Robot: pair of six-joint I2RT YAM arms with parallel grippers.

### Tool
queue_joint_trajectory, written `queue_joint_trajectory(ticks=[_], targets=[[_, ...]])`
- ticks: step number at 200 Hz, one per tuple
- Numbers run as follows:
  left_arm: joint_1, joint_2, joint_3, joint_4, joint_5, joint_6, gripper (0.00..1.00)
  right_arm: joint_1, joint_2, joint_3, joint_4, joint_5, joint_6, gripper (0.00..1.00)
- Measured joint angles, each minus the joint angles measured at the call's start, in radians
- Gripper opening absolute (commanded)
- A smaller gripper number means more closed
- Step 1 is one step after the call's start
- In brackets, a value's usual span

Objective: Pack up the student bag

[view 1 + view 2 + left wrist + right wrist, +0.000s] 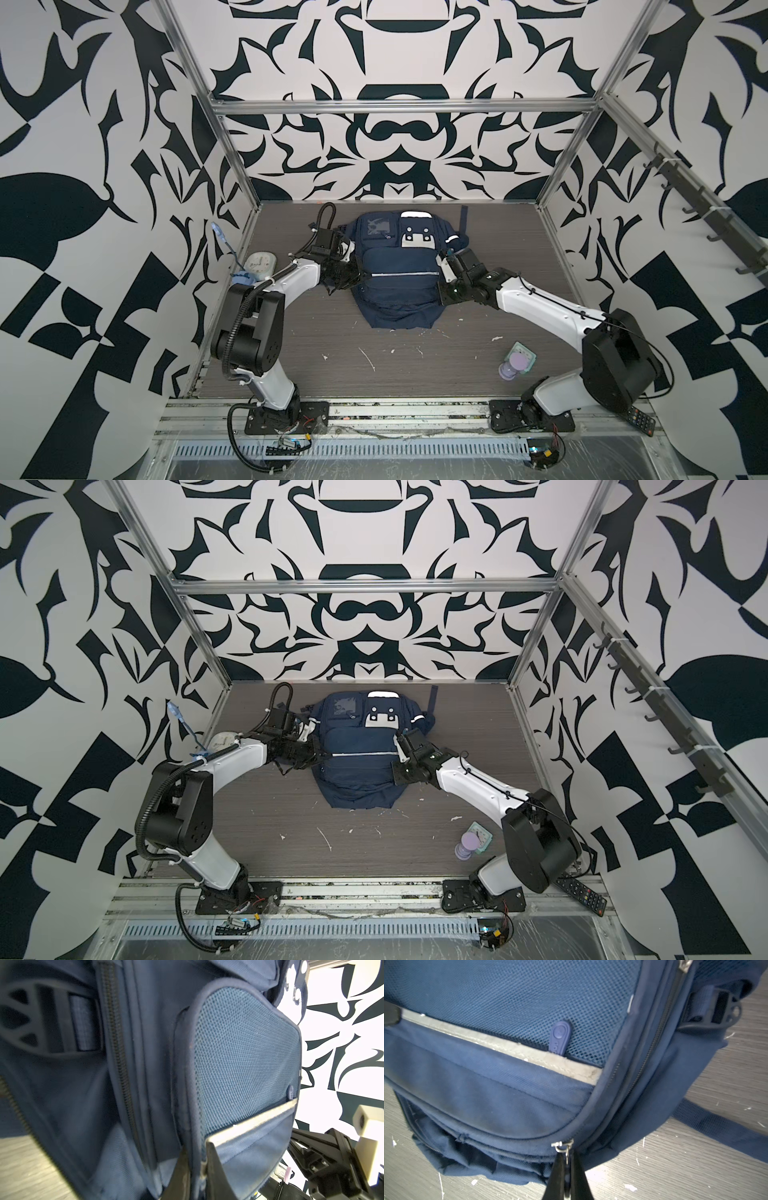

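The student bag (397, 291), navy with its front face up, lies flat on the grey wood-grain desk (291, 353) toward the back middle. Its white-grey patch (417, 239) is at the far end, and a dark strap (464, 220) trails toward the back wall. A pale reflective strip (500, 1043) runs across the front pocket beside a blue mesh panel (508, 991), and a small blue rubber tab (559, 1035) lies on the mesh next to the strip. The left end effector (197, 1161) is at the bag's left side; the left wrist view shows its two fingers (180, 1176) pressed together on the piped edge of the front pocket, by the end of the strip. The right end effector (566, 1159) is at the bag's right side. Its fingers are closed on the zip pull (566, 1154), which hangs from a metal slider (559, 1144) at the pocket's rounded corner. A dark plastic buckle (720, 1009) shows at the bag's side. Toward the front right of the desk, well apart from the bag, a lilac bottle-like thing (512, 368) sits against a small teal square object (523, 352). A white rounded device (259, 266) rests at the desk's left edge behind the left arm, and a black remote control (640, 420) lies by the right arm's base.
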Motion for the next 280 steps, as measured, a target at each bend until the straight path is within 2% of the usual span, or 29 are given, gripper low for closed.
queue_joint_trajectory(ticks=[33,51,80,102,129,160,189,221,242,265,280], targets=[[0.007,0.046,0.056,-0.013,-0.027,-0.005,0.08,0.023,0.008,0.0,0.013,0.002,0.007,0.0],[0.015,0.074,0.11,-0.023,-0.042,-0.006,0.14,0.047,0.012,0.0,0.029,0.001,0.014,0.0],[0.039,0.149,0.229,-0.03,-0.087,-0.019,0.33,0.097,0.042,0.014,0.052,0.002,0.036,0.0],[0.072,0.199,0.307,-0.006,-0.119,-0.018,0.49,0.154,0.121,0.064,0.037,0.003,0.053,0.0],[0.092,0.187,0.289,0.013,-0.14,-0.028,0.56,0.215,0.22,0.151,0.025,0.003,0.061,0.0],[0.08,0.093,0.149,0.014,-0.132,-0.032,0.6,0.251,0.274,0.222,0.026,0.001,0.061,0.0],[0.033,-0.012,0.031,0.011,-0.114,-0.039,0.6,0.255,0.277,0.227,0.027,-0.003,0.06,0.0],[-0.054,-0.04,-0.031,0.032,-0.104,-0.058,0.59,0.255,0.277,0.227,0.026,-0.014,0.06,0.0],[-0.092,-0.024,-0.043,0.057,-0.095,-0.074,0.49,0.257,0.277,0.227,0.025,-0.015,0.06,0.0],[-0.105,0.027,-0.028,0.074,-0.087,-0.091,0.28,0.257,0.274,0.227,0.019,-0.009,0.059,0.0],[-0.105,0.039,-0.025,0.074,-0.081,-0.089,0.19,0.256,0.269,0.225,0.012,-0.005,0.055,0.0]])
